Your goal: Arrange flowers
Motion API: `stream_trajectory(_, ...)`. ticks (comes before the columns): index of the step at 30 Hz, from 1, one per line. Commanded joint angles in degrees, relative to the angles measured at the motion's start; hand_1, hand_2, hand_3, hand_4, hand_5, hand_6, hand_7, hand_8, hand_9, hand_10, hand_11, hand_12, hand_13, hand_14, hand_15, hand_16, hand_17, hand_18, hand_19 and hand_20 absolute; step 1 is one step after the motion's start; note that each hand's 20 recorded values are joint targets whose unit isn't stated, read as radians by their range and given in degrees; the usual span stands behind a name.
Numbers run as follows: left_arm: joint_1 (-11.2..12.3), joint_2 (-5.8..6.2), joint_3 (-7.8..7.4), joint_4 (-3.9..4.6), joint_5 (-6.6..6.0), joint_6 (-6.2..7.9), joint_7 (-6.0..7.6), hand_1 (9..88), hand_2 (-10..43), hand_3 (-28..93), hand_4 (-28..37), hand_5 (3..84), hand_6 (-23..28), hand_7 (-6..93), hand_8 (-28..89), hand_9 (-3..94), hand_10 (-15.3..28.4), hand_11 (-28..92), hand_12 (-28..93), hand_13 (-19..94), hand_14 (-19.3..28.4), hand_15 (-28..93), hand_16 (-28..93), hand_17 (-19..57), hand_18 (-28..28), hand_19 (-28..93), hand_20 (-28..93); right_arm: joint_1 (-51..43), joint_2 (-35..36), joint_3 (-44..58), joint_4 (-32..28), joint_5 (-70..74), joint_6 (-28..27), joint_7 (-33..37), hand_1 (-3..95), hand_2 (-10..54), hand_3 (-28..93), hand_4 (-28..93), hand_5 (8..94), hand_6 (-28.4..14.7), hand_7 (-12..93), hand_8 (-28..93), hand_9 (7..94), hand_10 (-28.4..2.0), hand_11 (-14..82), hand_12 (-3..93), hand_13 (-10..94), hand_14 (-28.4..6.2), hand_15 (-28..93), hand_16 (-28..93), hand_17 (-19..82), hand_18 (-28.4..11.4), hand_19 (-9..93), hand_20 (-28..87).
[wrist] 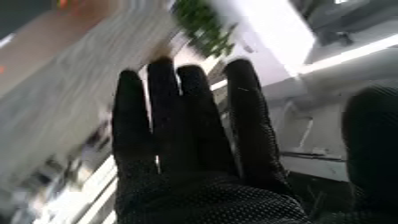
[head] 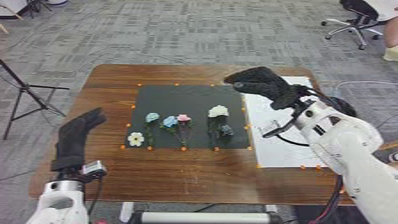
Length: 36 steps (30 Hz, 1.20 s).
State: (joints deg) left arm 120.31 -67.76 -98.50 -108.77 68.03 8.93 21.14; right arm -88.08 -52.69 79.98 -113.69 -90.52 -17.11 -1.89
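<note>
Over the far right corner of the black mat (head: 182, 140) and the white sheet (head: 284, 155) is my right hand (head: 265, 86); in the right wrist view this hand (wrist: 200, 150) is open, its fingers straight and holding nothing. My left hand (head: 75, 137) is open above the table's left side. On the mat lie a blue flower (head: 152, 117), a second blue flower (head: 171, 121) beside a pink flower (head: 183, 118), a large white flower (head: 218, 111), a dark flower (head: 226, 130) and, at the near left corner, a small white flower (head: 136, 139).
Small orange markers line the mat's edges on the brown table (head: 191, 175). A black tripod (head: 30, 89) stands left of the table, and an office chair (head: 355, 22) is at the far right. Green leaves (wrist: 204, 27) appear beyond the fingertips in the right wrist view.
</note>
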Motion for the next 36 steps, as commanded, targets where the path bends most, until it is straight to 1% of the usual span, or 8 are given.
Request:
stream_trajectory(1, 0.9, 0.93, -1.27, -6.46, 0.48, -2.27, 3.45, 14.7, 7.7, 60, -28.3, 51.2, 4.9, 7.0, -7, 51.1, 15.2, 14, 10, 26, 10.4, 6, -2, 5.4, 4.2, 1, 15, -10.68, -6.89, 5.51, -3.37, 36.99, 9.42, -5.91, 7.7, 6.7, 62, -14, 38.5, -2.2, 3, -5, 36.6, -15.2, 2.8, 11.0, 26, -14.9, 4, 19, 14, -15.1, 6, 25)
stream_trajectory(4, 0.63, 1.07, -0.07, -7.83, -0.86, 0.46, 5.64, 19.5, 18.9, 51, -28.3, 50.8, 5.6, 6.3, -7, 46.6, 14.5, 12, 8, 24, 8.3, 5, -4, 5.4, 2.5, 1, 14, -12.91, -11.78, 6.27, -4.13, 33.96, 11.07, -9.59, 3.6, 7.7, 63, -15, 33.6, -1.8, 1, -5, 33.0, -14.7, 1.6, 9.1, 20, -12.4, -1, 15, 9, -12.3, 2, 21)
stream_trajectory(6, 0.89, 0.85, 0.42, -8.63, -3.02, 0.56, 6.77, 19.9, 21.4, 55, -28.3, 45.2, 4.1, 6.7, -7, 40.3, 12.1, 11, 7, 24, 7.9, 5, -4, 7.0, 3.3, 2, 14, -14.51, -14.28, 6.71, -4.68, 30.76, 12.49, -12.09, 1.9, 8.1, 64, -16, 32.3, -1.5, 2, -6, 31.9, -14.3, 1.3, 8.1, 18, -11.4, -2, 13, 8, -11.4, 2, 20)
stream_trajectory(8, 1.01, 0.68, 0.86, -9.15, -3.99, 1.02, 7.94, 20.2, 20.4, 61, -28.3, 41.1, 1.5, 8.5, -8, 37.2, 10.4, 11, 6, 24, 7.8, 6, -5, 8.2, 4.9, 3, 15, -16.68, -16.61, 8.84, -5.46, 28.23, 10.45, -12.8, -0.1, 8.6, 64, -17, 31.8, -1.3, 2, -6, 31.2, -13.9, 1.2, 7.6, 17, -10.8, -3, 12, 7, -10.9, 1, 19)
stream_trajectory(11, 1.87, 0.34, 0.58, -10.01, -3.21, 0.17, 8.12, 23.0, 8.7, 70, -28.2, 39.2, 0.3, 9.8, -9, 35.9, 8.8, 11, 5, 25, 8.1, 6, -4, 8.7, 5.9, 4, 16, -21.41, -18.18, 12.29, -7.63, 27.46, 6.06, -10.74, -2.1, 9.8, 64, -18, 37.3, -2.3, 2, -6, 35.1, -14.2, 2.7, 7.7, 20, -10.3, -1, 11, 9, -12.0, 2, 18)
stream_trajectory(14, 2.47, -0.1, 0.45, -10.72, -2.84, -0.81, 8.63, 23.4, 5.2, 71, -28.2, 40.7, 0.4, 10.2, -9, 38.4, 10.3, 11, 5, 27, 8.9, 7, -4, 8.4, 6.2, 4, 15, -25.86, -17.42, 13.85, -9.59, 24.86, 5.86, -11.06, -1.9, 10.2, 64, -18, 40.7, -4.0, 2, -7, 38.5, -14.1, 3.6, 7.8, 23, -10.2, 2, 10, 12, -12.7, 2, 19)
stream_trajectory(28, 2.18, -1.53, 1.88, -9.47, -2.35, -2.47, 8.42, 22.5, 1.7, 71, -28.2, 49.8, 1.8, 13.9, -7, 48.5, 13.6, 16, 9, 35, 13.5, 10, -3, 8.0, 9.0, 6, 16, -29.23, -19.04, 15.12, -10.28, 22.44, 5.76, -10.24, 3.3, 7.7, 67, -16, 41.5, -2.4, 4, -6, 40.0, -14.4, 4.2, 8.5, 26, -12.1, 6, 7, 15, -14.1, 1, 20)
stream_trajectory(36, 0.42, -1.71, 2.7, -7.69, -3.75, -2.74, 8.23, 23.5, 0.7, 71, -26.9, 50.6, 1.8, 14.8, -8, 50.3, 13.7, 18, 12, 40, 15.6, 13, 0, 8.5, 11.9, 12, 19, -28.08, -18.6, 13.46, -10.71, 21.17, 10.2, -7.85, 8.2, 8.2, 67, -16, 44.7, -2.4, 6, -6, 43.0, -14.6, 5.2, 9.7, 30, -14.1, 9, 8, 16, -14.4, 3, 21)
